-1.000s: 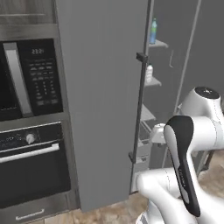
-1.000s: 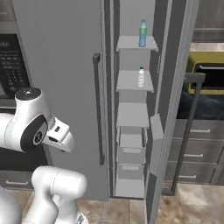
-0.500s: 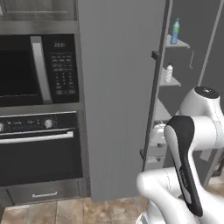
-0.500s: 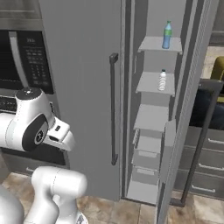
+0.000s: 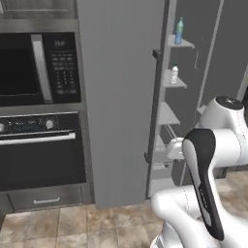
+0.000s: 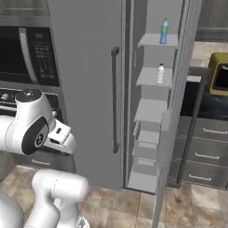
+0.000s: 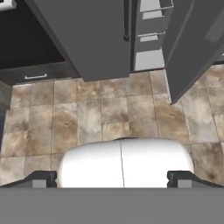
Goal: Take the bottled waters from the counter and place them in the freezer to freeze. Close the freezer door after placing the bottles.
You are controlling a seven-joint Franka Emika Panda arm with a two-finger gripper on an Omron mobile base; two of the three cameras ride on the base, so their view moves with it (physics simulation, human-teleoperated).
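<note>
Both bottled waters stand inside the open freezer [image 6: 151,111]. On the top shelf is the one with a green cap and blue label [image 6: 164,31] [image 5: 179,31]. One shelf lower stands the whitish one [image 6: 160,74] [image 5: 174,74]. The freezer door [image 6: 178,102] hangs wide open, edge-on in the right base view. Right of it is the counter [image 6: 198,73] over grey drawers. In the hand view my gripper [image 7: 112,179] points down at the tiled floor, open and holding nothing, well back from the freezer. The arm is folded close to the base.
The fridge's other door [image 6: 84,89] is shut, with a long dark bar handle [image 6: 115,98]. A microwave [image 5: 34,68] and an oven [image 5: 38,150] fill the wall on the left. A yellow-green object [image 6: 218,75] sits on the counter. Tiled floor [image 7: 109,113] lies before the freezer.
The whole picture has shifted, so the base has driven sideways in front of the fridge. Both bottles stay on their shelves, the freezer door stays open, and the gripper stays open.
</note>
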